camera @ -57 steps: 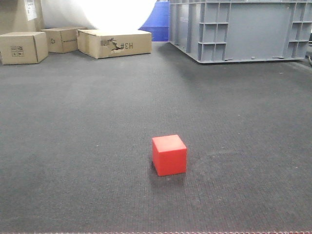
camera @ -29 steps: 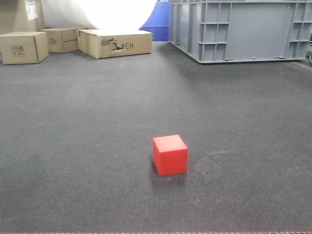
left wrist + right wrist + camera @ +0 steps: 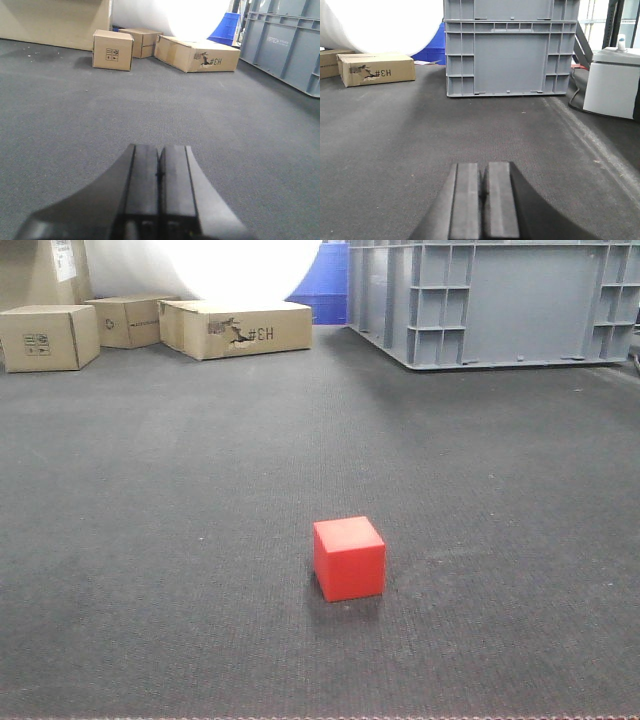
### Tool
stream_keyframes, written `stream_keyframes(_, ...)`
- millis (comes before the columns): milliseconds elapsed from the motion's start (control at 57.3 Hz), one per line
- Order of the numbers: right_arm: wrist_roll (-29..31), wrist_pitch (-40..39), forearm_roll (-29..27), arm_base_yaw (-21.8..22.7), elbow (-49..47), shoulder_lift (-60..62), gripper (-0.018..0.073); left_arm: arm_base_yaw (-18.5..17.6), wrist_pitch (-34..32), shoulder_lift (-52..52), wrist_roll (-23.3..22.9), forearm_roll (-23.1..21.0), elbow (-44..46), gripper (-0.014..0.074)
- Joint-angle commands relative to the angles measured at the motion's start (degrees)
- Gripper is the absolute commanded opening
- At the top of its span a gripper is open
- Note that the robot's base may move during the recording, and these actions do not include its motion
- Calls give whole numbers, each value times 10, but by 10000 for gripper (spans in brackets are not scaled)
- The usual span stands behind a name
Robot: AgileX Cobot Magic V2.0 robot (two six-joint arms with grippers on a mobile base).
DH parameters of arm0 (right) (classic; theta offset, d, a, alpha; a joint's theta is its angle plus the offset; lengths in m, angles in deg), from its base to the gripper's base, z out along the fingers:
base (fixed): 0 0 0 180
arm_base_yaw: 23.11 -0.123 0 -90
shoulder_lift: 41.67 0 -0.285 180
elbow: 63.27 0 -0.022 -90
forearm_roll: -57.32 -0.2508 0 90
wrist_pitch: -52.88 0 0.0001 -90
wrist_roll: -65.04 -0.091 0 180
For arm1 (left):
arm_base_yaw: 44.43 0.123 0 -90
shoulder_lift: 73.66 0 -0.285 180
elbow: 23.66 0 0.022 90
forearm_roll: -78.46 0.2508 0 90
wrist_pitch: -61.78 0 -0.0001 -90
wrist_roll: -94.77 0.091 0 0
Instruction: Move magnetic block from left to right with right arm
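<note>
- One dark grey carpeted floor [image 3: 180, 540] carries everything in the front view.
- One big grey plastic crate [image 3: 500, 300] stands at the far right; its ribbed walls show, but what lies inside cannot be seen from any view. The right wrist view shows the same crate [image 3: 510, 47] straight ahead and far off.
- Behind it, a blue bin [image 3: 322, 285] shows only in part, its inside hidden.
- Four brown cardboard boxes sit at the far left, the three smaller ones shut: a long flat one marked "#3H" in mirror writing [image 3: 237, 328], a smaller one [image 3: 48, 337] at the far left edge, another [image 3: 130, 320] between and behind them, and a big one with a white label at the back.
- One white unit [image 3: 611, 82] stands at the right in the right wrist view, beside a dark cable.
- Left gripper [image 3: 159, 200]: its black fingers are pressed together, nothing between them, well above bare carpet.
- Right gripper [image 3: 482, 205]: fingers likewise closed together with nothing in them.
- Magnetic block [image 3: 349, 558]: a red cube resting flat on the floor, near and about centre, well apart from boxes and crate; compared with a second ago it sits in the same place.
</note>
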Motion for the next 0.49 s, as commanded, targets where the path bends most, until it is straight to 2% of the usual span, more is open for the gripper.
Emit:
stream_keyframes(0,3,-55,-2,2,0,12,33,-4,-45,-5,0,-1,-4,-126)
stream_keyframes(471,3,-55,-2,2,0,12,33,-4,-45,-5,0,-1,-4,-126)
